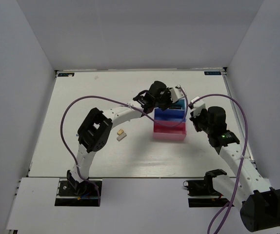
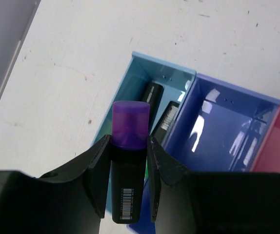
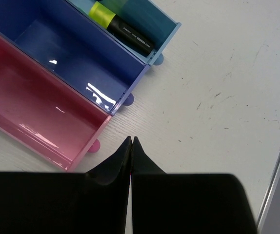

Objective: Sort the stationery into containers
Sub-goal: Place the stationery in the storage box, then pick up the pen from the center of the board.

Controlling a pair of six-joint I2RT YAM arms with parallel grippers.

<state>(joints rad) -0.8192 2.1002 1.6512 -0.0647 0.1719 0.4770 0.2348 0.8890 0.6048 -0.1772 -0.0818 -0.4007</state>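
My left gripper (image 2: 128, 141) is shut on the purple-and-black marker (image 2: 130, 122), purple end forward, and holds it above the near end of the cyan tray (image 2: 126, 87). A yellow highlighter (image 3: 123, 27) with a black body lies in that cyan tray (image 3: 162, 27). The blue tray (image 3: 57, 44) and pink tray (image 3: 32, 112) hold nothing. Two small eraser blocks, tan (image 1: 121, 131) and whitish (image 1: 122, 138), lie on the table left of the trays. My right gripper (image 3: 131, 140) is shut on nothing, over bare table just right of the pink tray's corner.
The three trays stand joined in a row at mid-table (image 1: 169, 130), pink nearest, cyan farthest. A purple cable (image 1: 71, 109) loops over the left arm, another over the right. White walls enclose the table on three sides.
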